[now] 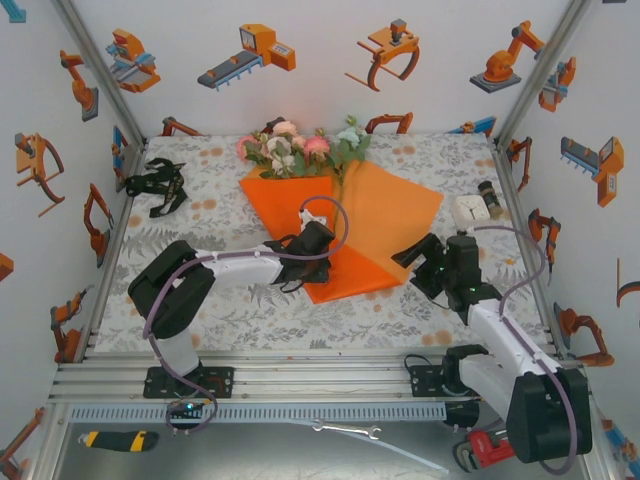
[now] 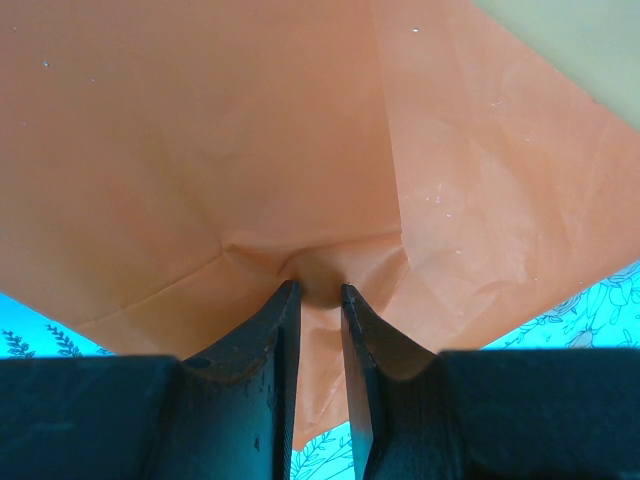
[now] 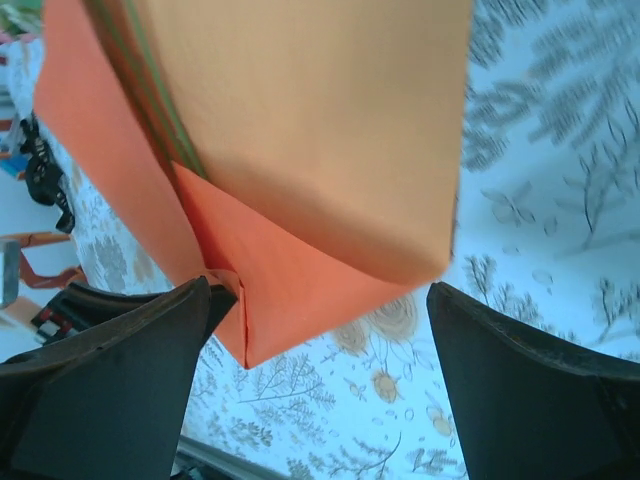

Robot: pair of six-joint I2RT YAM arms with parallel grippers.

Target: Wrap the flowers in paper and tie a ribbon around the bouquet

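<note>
Wrapping is under way and is not complete. On the table the paper lies spread near the middle, its left part folded across to the centre and its right part lying open and flat, so no cone has been formed. The flowers rest at the far edge of the sheet, blooms clear of the paper; the right wrist view shows green stems running down between two orange layers, so the stems are at least partly covered. The left gripper has its fingers drawn close together on a small pucker of the paper near the near point of the sheet, pinching it. The right gripper stands spread wide, empty, its fingers on either side of the paper's near right corner without touching it. A black tangle that I judge to be the ribbon lies at the far left of the table, well apart from the paper and untouched. Outstanding, in my judgement: folding the right part over, closing the cone, and tying the ribbon.
</note>
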